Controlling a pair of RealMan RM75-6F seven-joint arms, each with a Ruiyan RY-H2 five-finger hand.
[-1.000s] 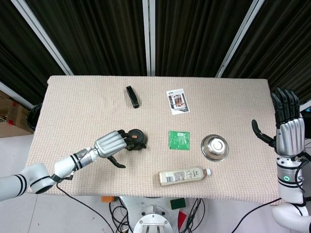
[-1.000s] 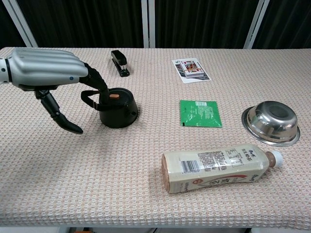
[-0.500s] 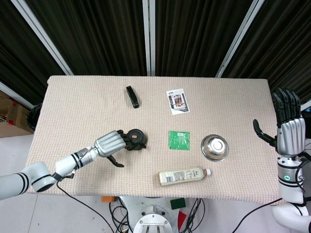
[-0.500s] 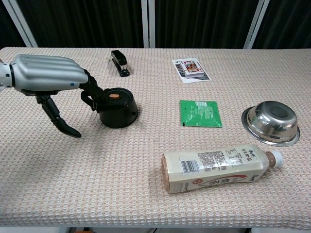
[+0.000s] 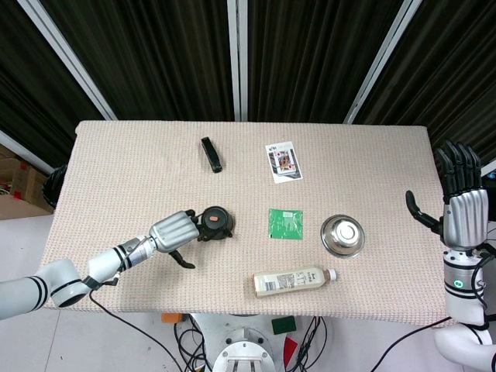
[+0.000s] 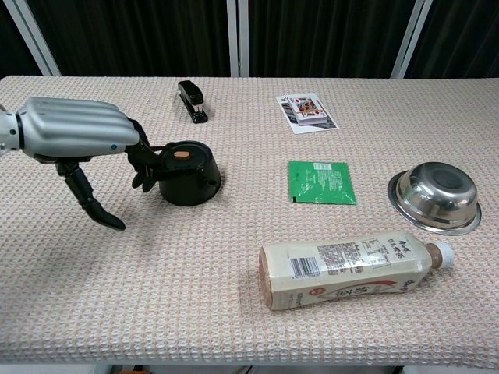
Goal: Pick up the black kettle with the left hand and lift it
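Note:
The black kettle (image 5: pixel 215 224) (image 6: pixel 189 173), with an orange dot on its lid, stands on the woven table left of centre. My left hand (image 5: pixel 173 230) (image 6: pixel 76 130) is against its left side. The fingers (image 6: pixel 142 162) curl around the kettle's handle, which they hide, while the thumb (image 6: pixel 93 206) points down toward the table, apart from the kettle. My right hand (image 5: pixel 460 203) is raised at the table's far right edge, fingers spread and holding nothing; the chest view does not show it.
A black stapler (image 5: pixel 211 154) (image 6: pixel 192 100) lies behind the kettle. To its right are a playing-card pack (image 5: pixel 283 161), a green packet (image 5: pixel 285 223) (image 6: pixel 321 181), a steel bowl (image 5: pixel 342 235) (image 6: pixel 435 195) and a lying drink bottle (image 5: pixel 294 280) (image 6: pixel 347 269).
My left hand has lowered and drawn slightly left, and its fingers have curled in around the kettle's handle. The kettle stays on the table. The right hand has barely moved.

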